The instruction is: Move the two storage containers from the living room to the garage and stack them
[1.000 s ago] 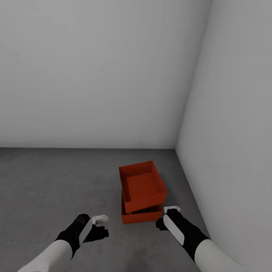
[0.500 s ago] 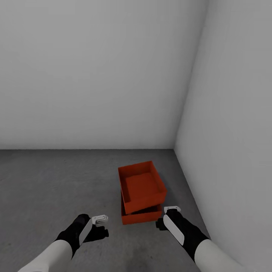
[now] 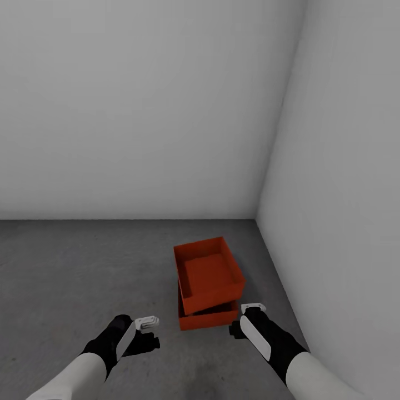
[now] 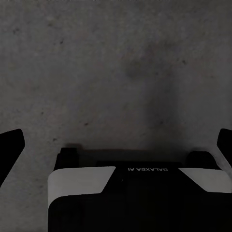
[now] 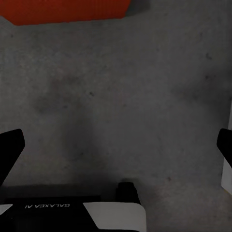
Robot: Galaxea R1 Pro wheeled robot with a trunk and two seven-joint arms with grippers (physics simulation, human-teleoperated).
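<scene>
The upper storage container (image 3: pixel 210 273) sits skewed atop the lower storage container (image 3: pixel 206 318) on the concrete floor (image 3: pixel 66 266); the left gripper (image 3: pixel 147 322) and right gripper (image 3: pixel 253 306) hover spread wide, empty.

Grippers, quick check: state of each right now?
Left gripper: open, holding nothing, over bare floor.
Right gripper: open, holding nothing, near the stacked containers.

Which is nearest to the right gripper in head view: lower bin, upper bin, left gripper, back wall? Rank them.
From the right gripper:
1. Lower bin, on the floor just to its left.
2. Upper bin, stacked askew on the lower one, slightly farther ahead.
3. Left gripper, across on the robot's left, jaws over bare floor.
4. Back wall, far ahead past the bins.
</scene>
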